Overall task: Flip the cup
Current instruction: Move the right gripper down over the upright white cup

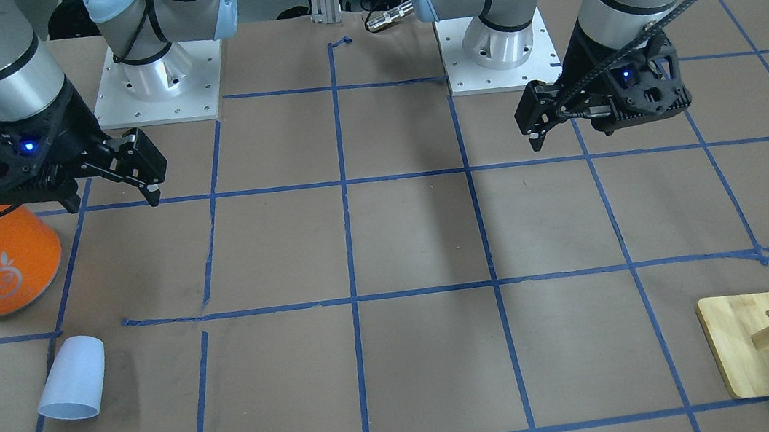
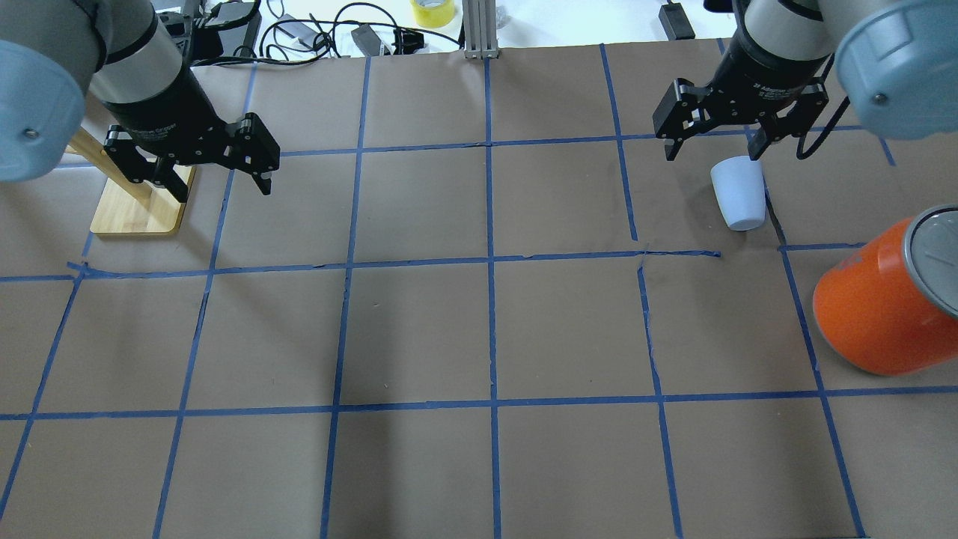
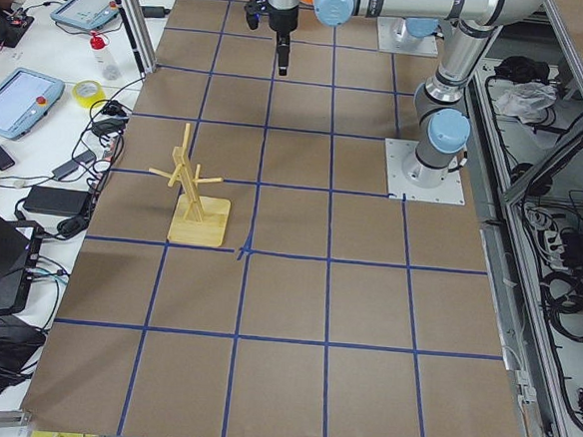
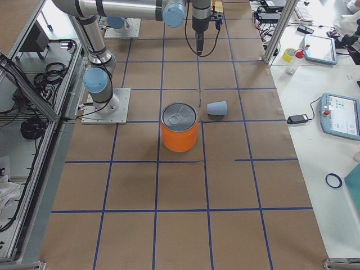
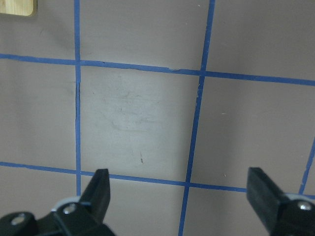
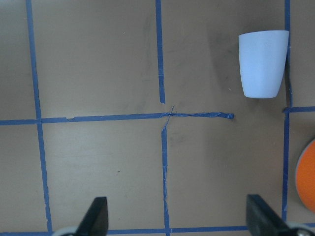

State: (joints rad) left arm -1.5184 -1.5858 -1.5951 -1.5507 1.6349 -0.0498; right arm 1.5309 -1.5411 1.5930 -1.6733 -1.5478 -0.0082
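The cup is a small pale blue-white tumbler. It lies on its side on the brown table, with its wide rim pointing away from the robot. It also shows in the overhead view, the exterior right view and at the upper right of the right wrist view. My right gripper is open and empty. It hangs well above the table near the cup and does not touch it. My left gripper is open and empty, far from the cup on the other side of the table, and also shows from its wrist.
A large orange can with a silver top stands on the robot's side of the cup, close to the right arm. A wooden peg stand sits under the left arm. Blue tape lines grid the table.
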